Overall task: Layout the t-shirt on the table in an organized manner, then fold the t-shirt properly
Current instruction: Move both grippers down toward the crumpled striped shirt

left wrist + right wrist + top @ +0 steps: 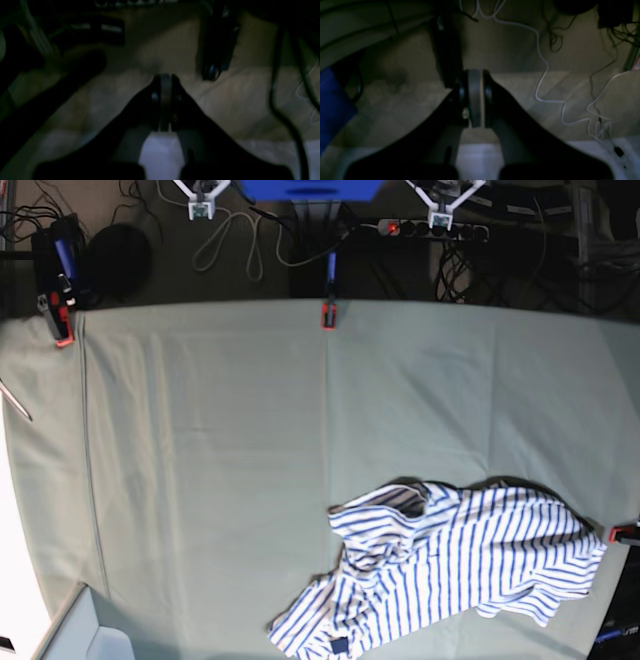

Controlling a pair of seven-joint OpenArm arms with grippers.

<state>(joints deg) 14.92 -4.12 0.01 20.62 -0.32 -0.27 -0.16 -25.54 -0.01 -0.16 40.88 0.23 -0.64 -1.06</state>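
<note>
t-shirt [455, 565] crumpled on table [200, 460], hands elsewhere

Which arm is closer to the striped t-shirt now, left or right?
Left. Both arms are parked beyond the far edge of the table, away from the t-shirt; the left arm is on the shirt's side, the right arm farther across.

The t-shirt [455, 565] is white with thin blue horizontal stripes and carries a small dark blue label [340, 645] near its lower edge. The table [200, 460] is covered in pale grey-green cloth, with red clamps [327, 314] at its far edge. In the dim wrist views the left gripper [165, 100] and right gripper [475, 97] look black with grey pads, though the darkness makes this uncertain.
</note>
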